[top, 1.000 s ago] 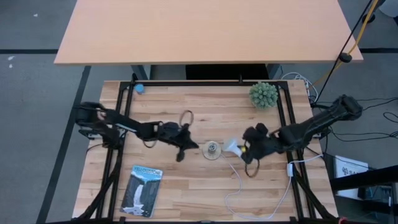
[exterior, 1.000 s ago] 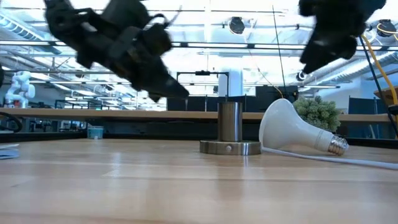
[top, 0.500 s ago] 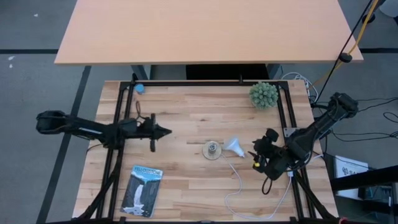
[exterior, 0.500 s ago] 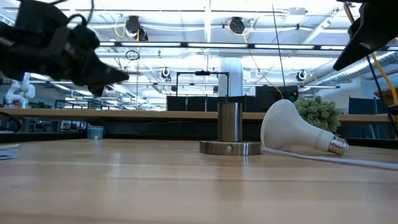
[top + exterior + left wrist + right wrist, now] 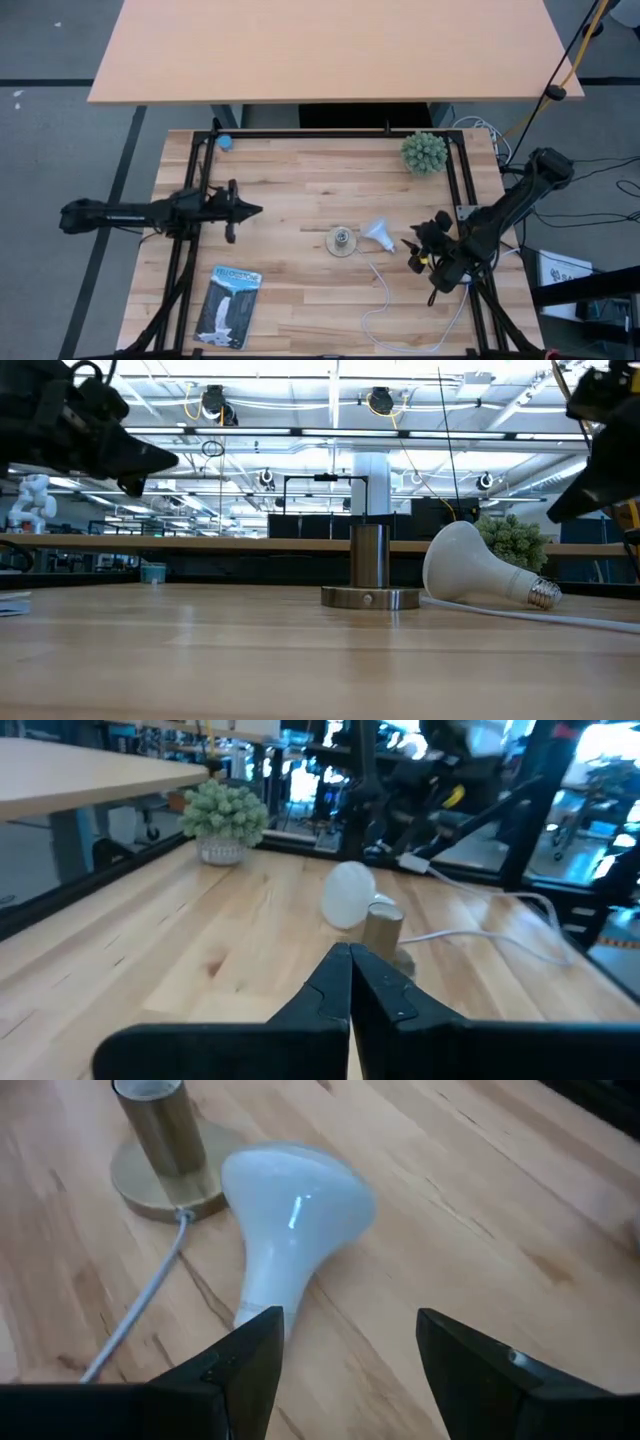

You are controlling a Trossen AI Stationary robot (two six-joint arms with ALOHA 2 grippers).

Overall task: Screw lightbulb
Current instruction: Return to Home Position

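Observation:
The white lightbulb (image 5: 378, 236) lies on its side on the table, globe toward the socket, screw base (image 5: 543, 594) pointing away; it also shows in the right wrist view (image 5: 290, 1220). The metal socket (image 5: 342, 241) stands upright on its round base (image 5: 370, 597). My right gripper (image 5: 418, 252) is open, just right of the bulb, its fingers (image 5: 250, 1360) apart above the bulb's narrow end, touching nothing. My left gripper (image 5: 250, 210) is shut and empty, well left of the socket (image 5: 381, 929).
A white cord (image 5: 400, 315) runs from the socket toward the table's near right. A blue packaging card (image 5: 228, 305) lies near the front left. A small green plant (image 5: 424, 152) stands at the far right, and a small blue object (image 5: 224, 142) at the far left.
My left gripper has drawn back from the socket toward the table's left edge. My right gripper has pulled away from the bulb toward the table's right and near edge. The bulb stays lying beside the socket.

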